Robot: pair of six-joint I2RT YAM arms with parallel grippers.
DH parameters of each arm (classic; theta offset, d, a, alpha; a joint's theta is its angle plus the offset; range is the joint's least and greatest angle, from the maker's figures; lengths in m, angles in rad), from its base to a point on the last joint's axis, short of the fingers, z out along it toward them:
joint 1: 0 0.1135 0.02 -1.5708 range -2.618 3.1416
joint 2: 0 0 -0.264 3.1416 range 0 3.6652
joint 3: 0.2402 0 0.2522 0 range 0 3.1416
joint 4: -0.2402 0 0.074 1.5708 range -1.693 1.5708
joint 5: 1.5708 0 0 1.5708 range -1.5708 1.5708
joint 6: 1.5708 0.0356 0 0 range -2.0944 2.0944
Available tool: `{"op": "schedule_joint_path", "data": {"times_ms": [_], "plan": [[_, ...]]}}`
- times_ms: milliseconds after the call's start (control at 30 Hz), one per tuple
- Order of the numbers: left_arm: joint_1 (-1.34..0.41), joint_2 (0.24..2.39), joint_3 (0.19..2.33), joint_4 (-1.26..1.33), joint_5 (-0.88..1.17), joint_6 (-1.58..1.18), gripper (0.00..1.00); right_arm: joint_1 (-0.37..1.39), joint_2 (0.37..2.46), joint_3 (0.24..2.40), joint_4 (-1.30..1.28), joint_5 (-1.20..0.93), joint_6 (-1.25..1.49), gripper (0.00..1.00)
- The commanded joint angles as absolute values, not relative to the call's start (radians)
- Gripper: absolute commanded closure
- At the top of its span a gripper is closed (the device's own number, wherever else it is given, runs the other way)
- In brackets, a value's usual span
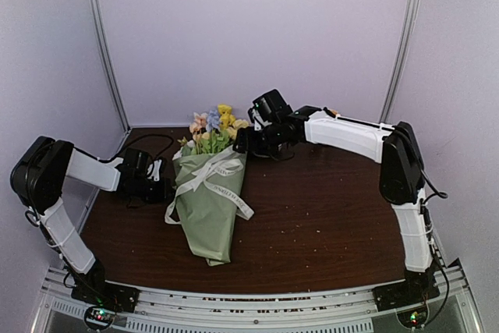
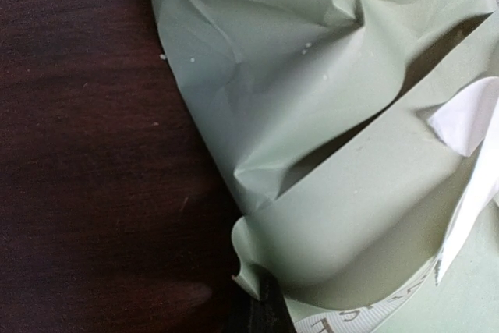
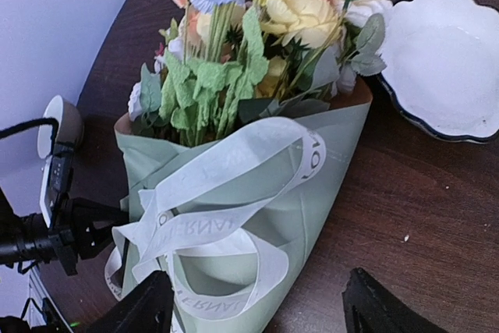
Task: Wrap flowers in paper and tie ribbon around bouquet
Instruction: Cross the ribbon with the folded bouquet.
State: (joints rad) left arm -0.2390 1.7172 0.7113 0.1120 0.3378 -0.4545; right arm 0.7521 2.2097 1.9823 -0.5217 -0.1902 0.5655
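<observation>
bouquet (image 1: 207, 200) lies on the table (image 1: 327, 224); right gripper (image 3: 257, 290) spread open near it; left gripper (image 1: 152, 177) closed, perhaps pinching the paper (image 2: 327, 115).

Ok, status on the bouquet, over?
Left gripper shut by the paper. Right gripper open over the ribbon. Bouquet wrapped, tied. White bowl beside blossoms.

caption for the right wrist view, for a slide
Sage-wrapped bouquet with cream ribbon tied, lying beside a white bowl, under the open right gripper.
</observation>
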Motion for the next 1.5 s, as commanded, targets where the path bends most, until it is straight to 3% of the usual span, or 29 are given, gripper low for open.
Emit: {"op": "schedule_joint_path", "data": {"times_ms": [0, 200, 333, 433, 533, 600, 833, 1100, 1467], "plan": [[-0.237, 1.779, 0.688, -0.020, 0.292, -0.435, 1.00, 0.755, 2.228, 1.941, -0.487, -0.296, 0.563, 0.26], [-0.238, 1.779, 0.687, -0.021, 0.295, -0.433, 1.00, 0.756, 2.302, 2.024, -0.534, -0.308, 0.575, 0.37], [-0.237, 1.781, 0.690, -0.022, 0.296, -0.433, 1.00, 0.757, 2.319, 2.025, -0.552, -0.314, 0.574, 0.57], [-0.238, 1.781, 0.691, -0.021, 0.296, -0.432, 1.00, 0.755, 2.311, 2.005, -0.566, -0.310, 0.571, 0.66], [-0.237, 1.782, 0.691, -0.024, 0.295, -0.432, 1.00, 0.753, 2.278, 1.979, -0.577, -0.301, 0.565, 0.87], [-0.236, 1.784, 0.692, -0.025, 0.293, -0.433, 1.00, 0.750, 2.239, 1.955, -0.576, -0.303, 0.555, 0.95], [-0.238, 1.786, 0.694, -0.026, 0.291, -0.433, 1.00, 0.734, 2.089, 1.895, -0.669, -0.330, 0.459, 0.99], [-0.237, 1.787, 0.694, -0.026, 0.293, -0.432, 1.00, 0.730, 2.019, 2.000, -0.847, -0.413, 0.346, 1.00], [-0.238, 1.790, 0.698, -0.030, 0.293, -0.430, 1.00, 0.809, 1.949, 2.060, -0.815, -0.567, 0.250, 0.99]]}}
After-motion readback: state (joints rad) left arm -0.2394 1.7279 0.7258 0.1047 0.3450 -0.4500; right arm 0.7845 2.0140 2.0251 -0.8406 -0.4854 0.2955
